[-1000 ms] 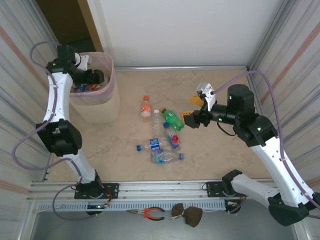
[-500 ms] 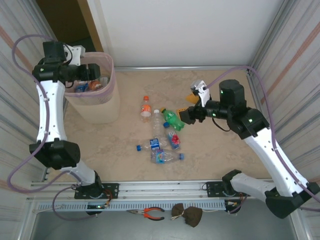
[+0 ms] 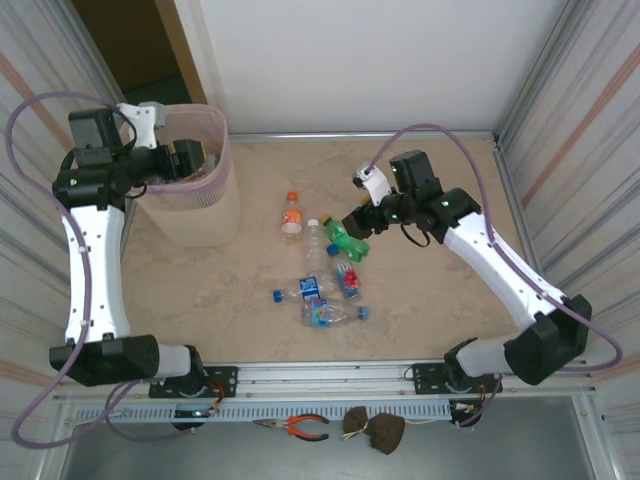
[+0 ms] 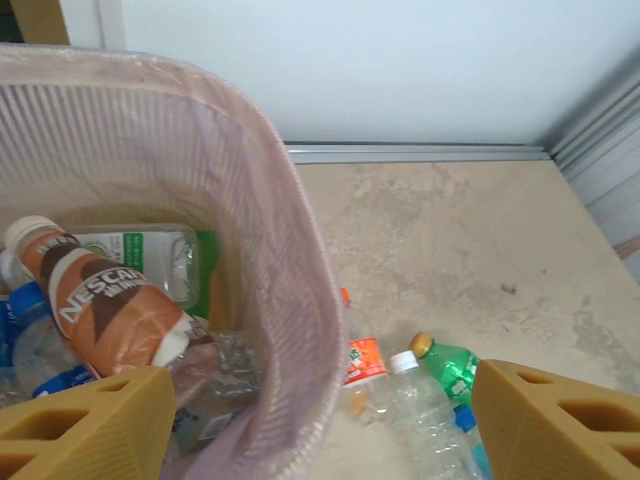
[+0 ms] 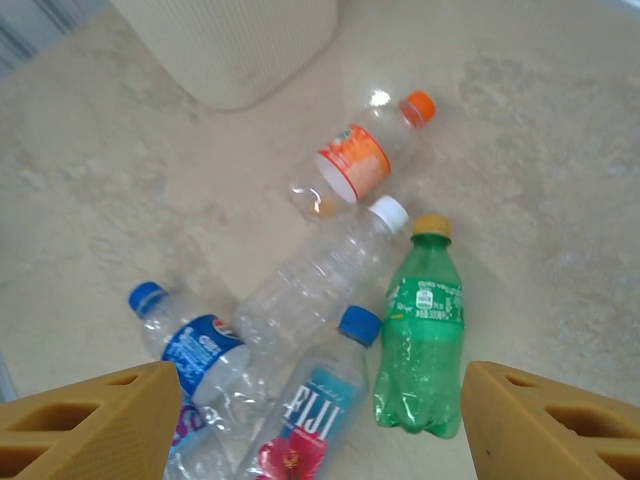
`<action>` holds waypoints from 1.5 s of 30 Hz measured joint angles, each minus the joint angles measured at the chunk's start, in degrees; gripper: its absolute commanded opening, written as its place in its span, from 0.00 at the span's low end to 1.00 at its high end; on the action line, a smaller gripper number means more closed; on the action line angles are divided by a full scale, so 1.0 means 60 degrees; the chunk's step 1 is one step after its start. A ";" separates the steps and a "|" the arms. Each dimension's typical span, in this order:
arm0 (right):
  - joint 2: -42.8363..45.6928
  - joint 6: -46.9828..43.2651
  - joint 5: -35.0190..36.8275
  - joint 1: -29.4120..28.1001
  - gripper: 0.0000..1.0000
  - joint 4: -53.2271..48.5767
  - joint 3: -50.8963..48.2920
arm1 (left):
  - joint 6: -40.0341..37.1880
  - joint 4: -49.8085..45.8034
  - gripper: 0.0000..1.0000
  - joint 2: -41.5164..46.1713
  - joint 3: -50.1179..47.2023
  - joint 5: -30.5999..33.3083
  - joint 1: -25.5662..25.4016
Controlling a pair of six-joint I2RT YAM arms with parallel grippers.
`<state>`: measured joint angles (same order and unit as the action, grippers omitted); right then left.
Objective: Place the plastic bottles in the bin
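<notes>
R: Jaws on both arms are spread wide, nothing in either. Left gripper [image 4: 320, 430] hangs over the bin [image 4: 290, 200] rim, right gripper [image 5: 320, 430] sits above the pile on the table [image 3: 430, 310]

K: where are the bottles

R: Some are in the bin: brown Nescafe bottle [image 4: 100, 300] on top, green-label bottle [image 4: 150, 262] behind it. About six are loose on the table, well right of the bin. Green bottle [image 5: 425, 340] lies nearest the right gripper, white-cap bottle [image 5: 320, 270] and Fiji bottle [image 5: 320, 400] just beside it, orange-label bottle [image 5: 355, 165] further out toward the bin

K: risks?

R: My guess: the pile is tight, so closing on the green one could catch the Fiji cap or nudge the neighbours. Round plastic on smooth stone, they'd roll. Thin walls may crush or pop out of the pads if grabbed off centre. Left fingers are close to the pink bag [image 4: 255, 150], could snag the liner

K: what can't you see

R: Fingers are cut off at the frame bottom in both wrist views, so height over the bottles is unclear. Bin floor is hidden under bottles and bag, can't count what's inside. Lower pile overlaps in the top view, labels too small to read. Fiji base is out of frame
</notes>
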<state>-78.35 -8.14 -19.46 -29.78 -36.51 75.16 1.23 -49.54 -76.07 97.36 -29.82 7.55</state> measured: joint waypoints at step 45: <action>-0.5759 -0.0514 0.1960 0.0302 0.56 -0.0346 0.0386 | 0.0612 0.1086 0.77 0.0933 -0.1526 -0.0284 -0.1158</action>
<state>-112.90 -11.22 -7.70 -27.97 -38.59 77.47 4.91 -43.03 -70.48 88.20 -31.53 0.60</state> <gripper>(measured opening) 0.578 0.771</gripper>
